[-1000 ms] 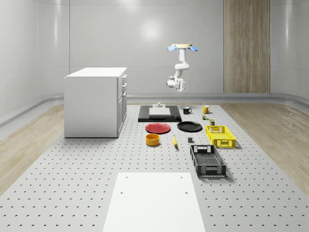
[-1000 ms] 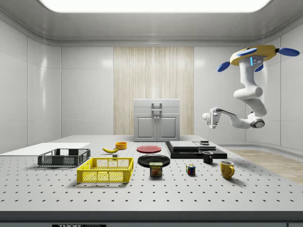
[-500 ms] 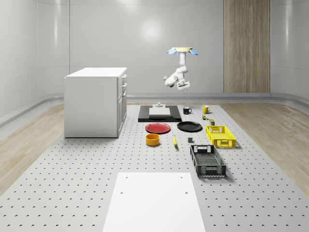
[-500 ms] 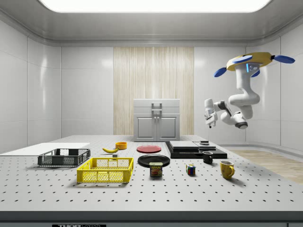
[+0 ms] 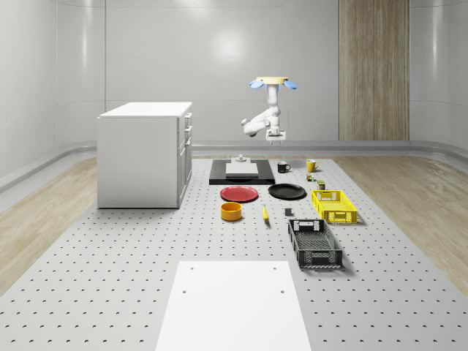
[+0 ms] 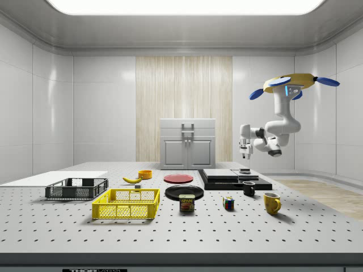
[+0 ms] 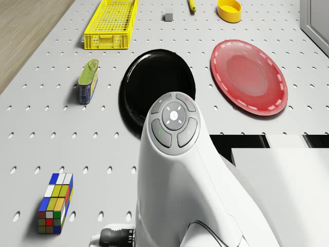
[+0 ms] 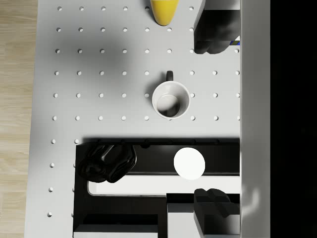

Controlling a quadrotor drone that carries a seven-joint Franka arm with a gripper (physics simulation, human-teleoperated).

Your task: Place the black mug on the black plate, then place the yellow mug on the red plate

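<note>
Currently I am hovering above the far end of the surface (image 5: pixel 110 292), my gripper (image 6: pixel 244 152) pointing down. Directly below my fingers (image 8: pixel 212 199), which are spread and holding nothing, the black mug (image 8: pixel 171 100) is standing upright, well apart from them, handle facing the yellow mug (image 8: pixel 164 11).

The drone (image 6: pixel 294 83) has a yellow body with blue rotors and carries a white arm (image 6: pixel 279 126), above a pale grey table (image 5: pixel 110 270) patterned with rows of dark holes. On it lie a glossy black plate (image 7: pixel 157 87), a red plate (image 7: pixel 249 77) with a ring of white dashes near its rim, a yellow crate (image 7: pixel 112 23), a black crate (image 5: pixel 314 243), an orange-yellow bowl (image 7: pixel 229 10), a yellow banana (image 6: pixel 132 179), a multicoloured puzzle cube (image 7: pixel 55 209) and a blue-and-yellow tin (image 7: pixel 88 81). The black mug (image 8: pixel 170 101) shows a white inside, the yellow mug (image 6: pixel 271 203) stands at the side view's right, and the white cabinet (image 5: pixel 145 153) stands at the whole-scene view's left, before grey walls with a wood-grain panel (image 5: pixel 373 69).
</note>
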